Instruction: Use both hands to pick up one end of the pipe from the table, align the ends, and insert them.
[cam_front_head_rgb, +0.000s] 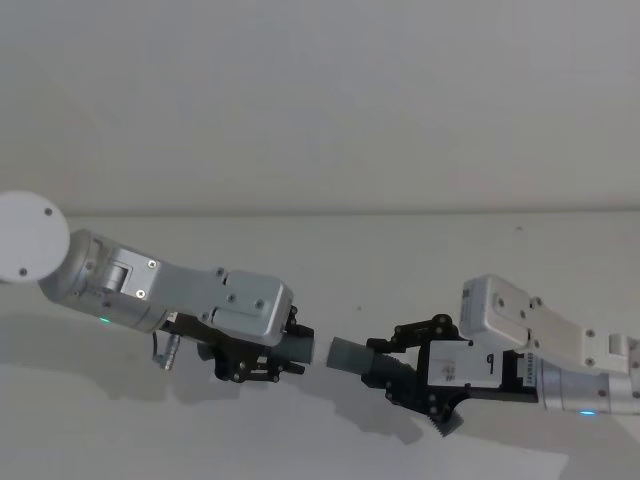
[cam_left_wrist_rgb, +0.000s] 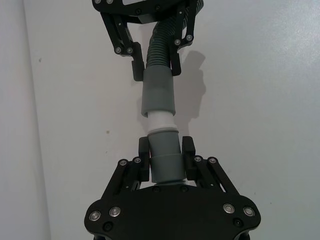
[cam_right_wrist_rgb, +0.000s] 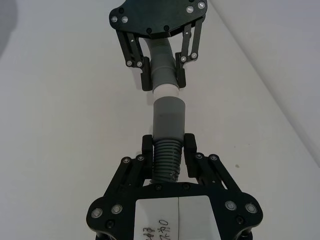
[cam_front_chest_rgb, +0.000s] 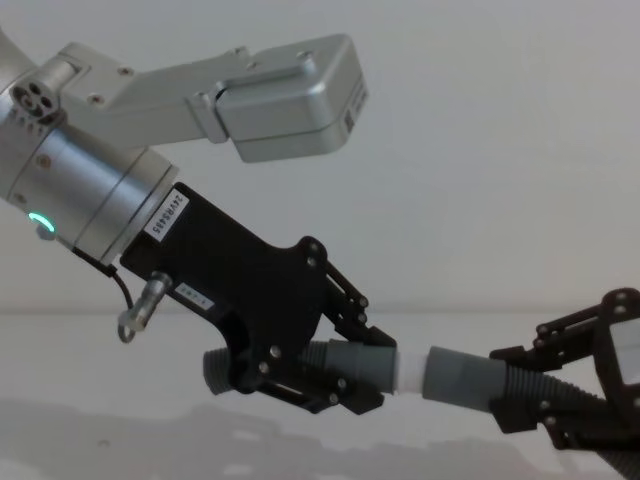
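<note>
Pipe ends are lifted above the table (cam_front_head_rgb: 420, 250): left gripper (cam_left_wrist_rgb: 165, 155) pinches the white-tipped cuff (cam_left_wrist_rgb: 164, 150) at nine o'clock, right gripper (cam_right_wrist_rgb: 168, 147) pinches the ribbed hose (cam_right_wrist_rgb: 166, 162) behind the sleeve (cam_right_wrist_rgb: 168, 117) at three; tip barely entering, pushing home remains.

White matte table (cam_front_head_rgb: 420, 260) spreads below and beyond both grippers, left gripper (cam_front_head_rgb: 262, 362) and right gripper (cam_front_head_rgb: 405, 372). Bare surface under them, only their shadows fall on it. Pale wall behind the far edge.
</note>
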